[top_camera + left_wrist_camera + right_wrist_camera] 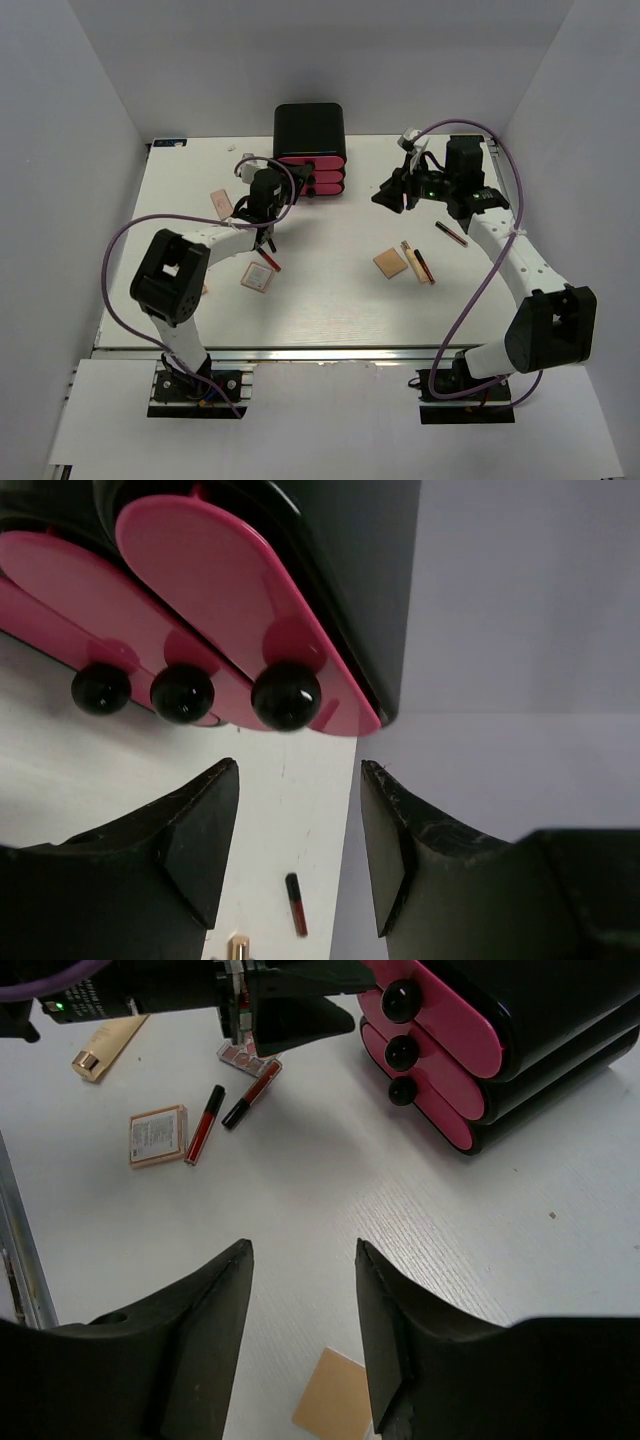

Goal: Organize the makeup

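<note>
Black drawer box [311,150] sits at the tabletop [330,310] rear. Makeup is loose in front of it: square palette [258,277] left, tan palette [390,263] centre, red-black stick [451,234] right. Left tool [300,770] is raised, facing the drawer knobs [286,694], released and empty. Right tool [303,1250] hovers beside the box, released and empty.

Side by side: the left arm [215,237] and right arm [510,255], each of white tube links joined by boxy black housings. A purple cable [462,122] loops along each arm. A green light [431,192] glows at the right wrist. Matte black, wedge-shaped jaws show scuffed edges.
</note>
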`<state>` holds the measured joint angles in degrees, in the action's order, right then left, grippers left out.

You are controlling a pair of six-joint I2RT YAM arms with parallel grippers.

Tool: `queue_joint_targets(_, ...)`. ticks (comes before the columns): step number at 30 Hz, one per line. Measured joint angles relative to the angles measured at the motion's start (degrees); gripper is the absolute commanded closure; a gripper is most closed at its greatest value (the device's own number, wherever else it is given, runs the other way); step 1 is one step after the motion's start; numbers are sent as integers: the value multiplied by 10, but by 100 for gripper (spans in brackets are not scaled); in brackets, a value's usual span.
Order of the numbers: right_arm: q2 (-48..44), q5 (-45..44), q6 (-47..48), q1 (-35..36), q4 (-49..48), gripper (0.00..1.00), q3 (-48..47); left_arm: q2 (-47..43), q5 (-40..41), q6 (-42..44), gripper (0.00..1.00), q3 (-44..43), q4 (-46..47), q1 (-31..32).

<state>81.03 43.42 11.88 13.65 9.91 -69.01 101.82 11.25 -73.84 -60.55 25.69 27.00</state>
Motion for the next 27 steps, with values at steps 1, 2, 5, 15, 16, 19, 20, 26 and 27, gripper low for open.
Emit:
queue_joint_targets(1, 0, 0, -3, 0, -4, 48, 2, 12, 4, -4, 40, -7, 5, 0)
queue_joint_targets(2, 0, -1, -6, 0, -6, 47, 4, 24, 7, -7, 40, -15, 8, 0)
queue_joint_targets(5, 0, -4, -11, 0, -9, 46, 7, 52, 16, -12, 41, -35, 9, 0)
queue_joint_targets(15, 0, -15, -12, 0, -16, 45, 22, 101, 42, -21, 57, -87, 12, 0)
queue_joint_targets(16, 0, -15, -12, 0, -16, 45, 23, 102, 44, -23, 64, -87, 14, 0)
queue_joint_targets(19, 0, -18, -12, 0, -16, 45, 24, 103, 51, -30, 72, -87, 16, 1)
queue_joint_targets(20, 0, -19, -12, 0, -16, 45, 24, 103, 53, -31, 73, -87, 17, 1)
queue_joint_targets(26, 0, -25, -9, 0, -16, 44, 24, 103, 54, -34, 84, -79, 29, 2)
queue_joint_targets(27, 0, -26, -9, 0, -16, 44, 24, 101, 51, -35, 84, -72, 37, 2)
